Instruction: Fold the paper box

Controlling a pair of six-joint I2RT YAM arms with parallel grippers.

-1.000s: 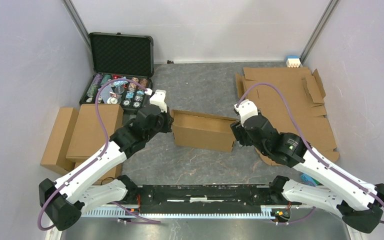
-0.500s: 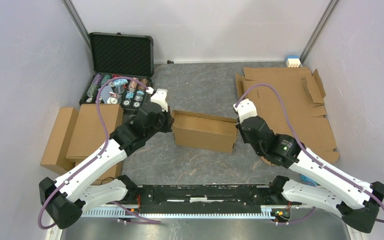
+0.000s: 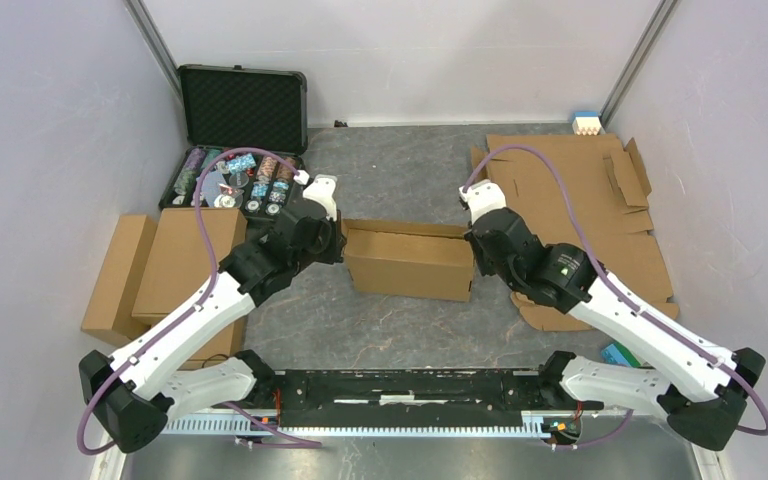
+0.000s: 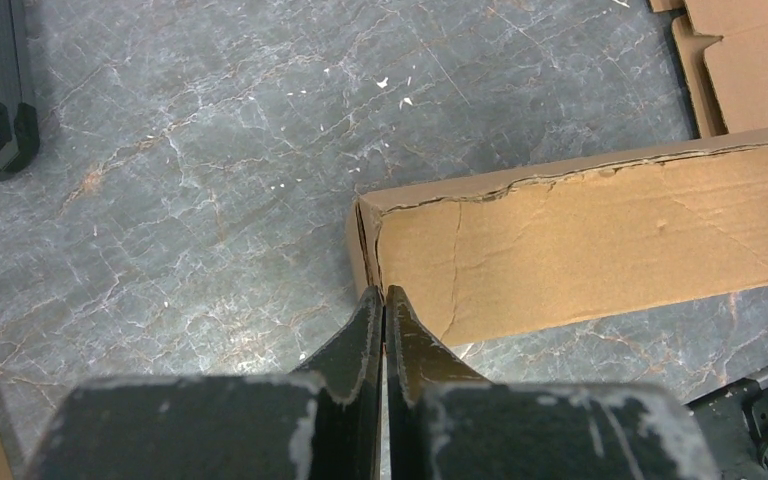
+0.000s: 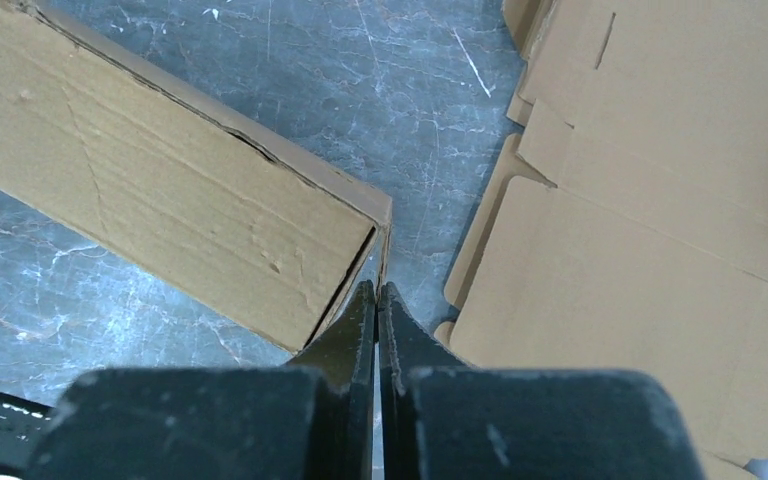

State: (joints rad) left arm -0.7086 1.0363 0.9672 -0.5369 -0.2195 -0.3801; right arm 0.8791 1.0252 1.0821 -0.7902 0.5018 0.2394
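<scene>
Left gripper [image 4: 385,296] is sitting fully closed, tips meeting the left end corner of the paper box [image 3: 408,262]. Right gripper [image 5: 377,292] is likewise closed at the right end corner. Whether both are pinching cardboard is unclear. Box is held up above the table [image 3: 390,170] between the arms, just beside the flat cardboard sheets [image 3: 580,200]. Judging progress: long walls are standing up and ends are looking formed, but the top is showing open, so closing is likely remaining. Interior is mostly hidden, and the end flaps are hard to make out.
</scene>
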